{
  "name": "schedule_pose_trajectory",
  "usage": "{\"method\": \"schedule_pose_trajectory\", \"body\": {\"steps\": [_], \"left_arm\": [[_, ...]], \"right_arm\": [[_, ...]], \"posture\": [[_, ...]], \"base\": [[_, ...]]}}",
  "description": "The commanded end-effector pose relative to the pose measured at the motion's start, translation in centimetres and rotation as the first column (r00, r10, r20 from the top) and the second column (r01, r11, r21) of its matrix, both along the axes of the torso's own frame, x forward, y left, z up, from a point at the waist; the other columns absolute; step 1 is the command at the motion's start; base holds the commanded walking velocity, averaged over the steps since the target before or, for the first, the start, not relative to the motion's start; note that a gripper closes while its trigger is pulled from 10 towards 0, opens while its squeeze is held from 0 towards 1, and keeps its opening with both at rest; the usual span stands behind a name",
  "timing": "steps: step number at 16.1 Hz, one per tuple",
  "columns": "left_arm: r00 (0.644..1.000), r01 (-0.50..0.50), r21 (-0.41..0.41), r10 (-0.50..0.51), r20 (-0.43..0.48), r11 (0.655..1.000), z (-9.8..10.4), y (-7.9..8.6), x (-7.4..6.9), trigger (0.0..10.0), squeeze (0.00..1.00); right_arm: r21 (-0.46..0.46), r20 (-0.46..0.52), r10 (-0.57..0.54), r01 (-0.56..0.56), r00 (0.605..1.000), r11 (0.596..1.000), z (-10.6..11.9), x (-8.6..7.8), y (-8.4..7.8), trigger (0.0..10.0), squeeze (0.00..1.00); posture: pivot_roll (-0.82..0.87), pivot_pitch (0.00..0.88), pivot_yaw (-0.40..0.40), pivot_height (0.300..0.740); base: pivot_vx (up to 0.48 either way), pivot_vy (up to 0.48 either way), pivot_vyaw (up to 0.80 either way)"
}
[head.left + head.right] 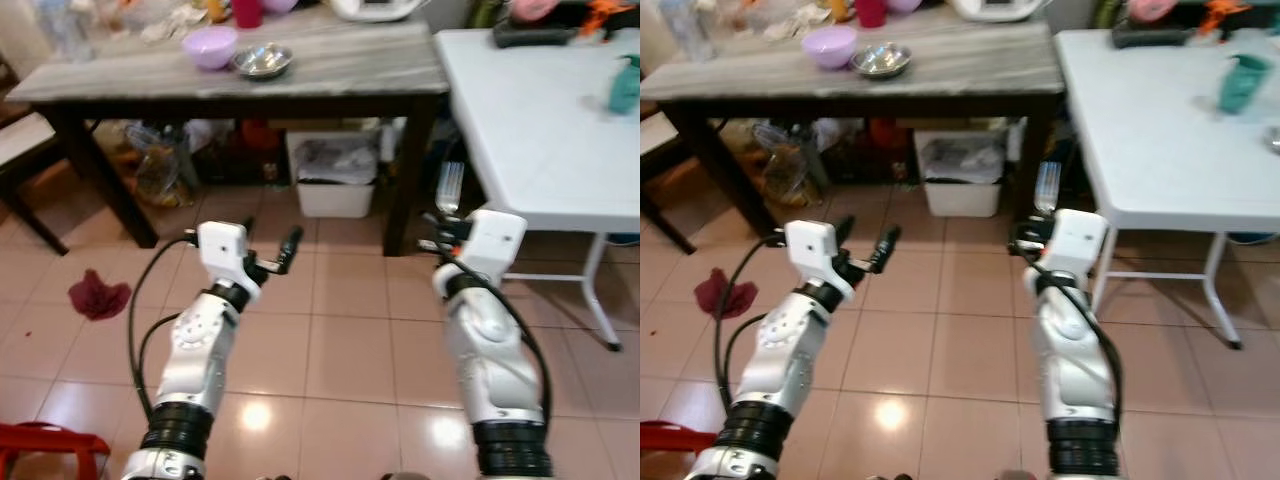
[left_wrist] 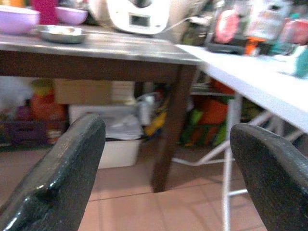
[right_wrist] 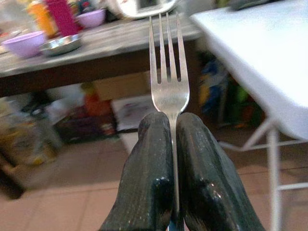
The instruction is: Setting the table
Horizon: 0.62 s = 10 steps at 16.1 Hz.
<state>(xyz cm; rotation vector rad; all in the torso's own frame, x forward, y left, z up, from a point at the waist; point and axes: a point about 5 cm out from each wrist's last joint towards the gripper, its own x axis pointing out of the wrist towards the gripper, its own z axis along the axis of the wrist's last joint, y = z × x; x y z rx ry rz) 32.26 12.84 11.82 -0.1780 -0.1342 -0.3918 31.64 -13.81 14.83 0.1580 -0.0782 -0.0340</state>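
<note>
The right gripper (image 3: 168, 144) is clamped tight on a fork (image 3: 168, 72), tines rising straight beyond its fingertips. The left gripper (image 2: 168, 159) stands wide apart, holding nothing. This looks like the carrying step; next the fork must reach the white table (image 1: 520, 130) ahead of the jaws. Farther off, a wooden table (image 1: 330, 60) bears a purple bowl (image 1: 209, 46); its far clutter is blurred.
</note>
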Motion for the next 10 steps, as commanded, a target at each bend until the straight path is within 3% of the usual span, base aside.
{"method": "schedule_pose_trajectory", "body": {"steps": [1,10], "left_arm": [[1.0,0.01,0.001,-0.01,0.003,1.0,0.13,-0.13,-0.09,10.0,0.0],[1.0,0.021,-0.005,-0.021,-0.004,1.0,0.02,-0.73,-0.2,10.0,0.0]], "right_arm": [[-0.006,0.021,-0.011,0.011,1.0,1.0,0.48,0.02,-0.43,10.0,0.0],[-0.021,0.033,-0.014,0.015,0.999,1.0,0.47,-0.04,-0.59,10.0,0.0]], "posture": [[-0.24,0.103,0.09,0.74],[-0.23,0.085,0.087,0.74]], "base": [[0.277,0.0,0.44],[0.274,0.0,0.43]]}}
